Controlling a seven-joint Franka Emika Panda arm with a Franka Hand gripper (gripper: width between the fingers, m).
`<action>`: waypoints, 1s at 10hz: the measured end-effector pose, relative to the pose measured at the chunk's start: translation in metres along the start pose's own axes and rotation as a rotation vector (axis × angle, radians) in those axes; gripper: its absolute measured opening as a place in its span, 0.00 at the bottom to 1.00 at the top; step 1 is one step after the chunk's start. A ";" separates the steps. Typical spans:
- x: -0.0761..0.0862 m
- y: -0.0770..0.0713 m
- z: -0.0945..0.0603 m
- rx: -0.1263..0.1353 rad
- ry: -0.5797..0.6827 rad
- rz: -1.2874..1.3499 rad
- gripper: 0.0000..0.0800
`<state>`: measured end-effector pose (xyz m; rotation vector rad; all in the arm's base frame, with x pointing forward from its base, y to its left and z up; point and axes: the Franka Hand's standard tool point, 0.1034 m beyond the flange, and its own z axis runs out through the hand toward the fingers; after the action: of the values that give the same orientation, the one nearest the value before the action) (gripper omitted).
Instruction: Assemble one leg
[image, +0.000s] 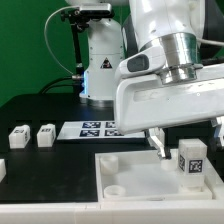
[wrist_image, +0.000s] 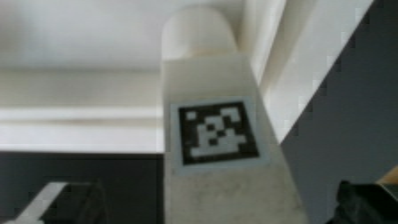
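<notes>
A leg (image: 191, 158), a small white post with a square tag, stands upright on the large white tray (image: 140, 172) at the exterior view's right. My gripper (image: 183, 146) is open and straddles it; one finger (image: 156, 143) stands apart from the leg on its left. In the wrist view the leg (wrist_image: 217, 130) fills the middle, with the gripper (wrist_image: 210, 205) around its near end. A dark gap separates it from each finger (wrist_image: 54, 205). Whether the leg sits in a socket is hidden.
Two more legs (image: 18, 136) (image: 45, 134) lie on the black table at the exterior view's left, a third (image: 2, 168) at the edge. The marker board (image: 98, 127) lies behind the tray. Round sockets (image: 115, 187) show in the tray's corners.
</notes>
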<state>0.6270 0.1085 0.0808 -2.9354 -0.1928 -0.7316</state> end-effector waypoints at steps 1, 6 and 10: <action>-0.006 -0.001 0.004 0.017 -0.127 0.005 0.81; 0.006 0.000 0.008 0.071 -0.468 0.023 0.81; 0.004 -0.002 0.009 0.031 -0.477 0.198 0.46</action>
<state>0.6338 0.1123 0.0751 -2.9873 0.0488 0.0048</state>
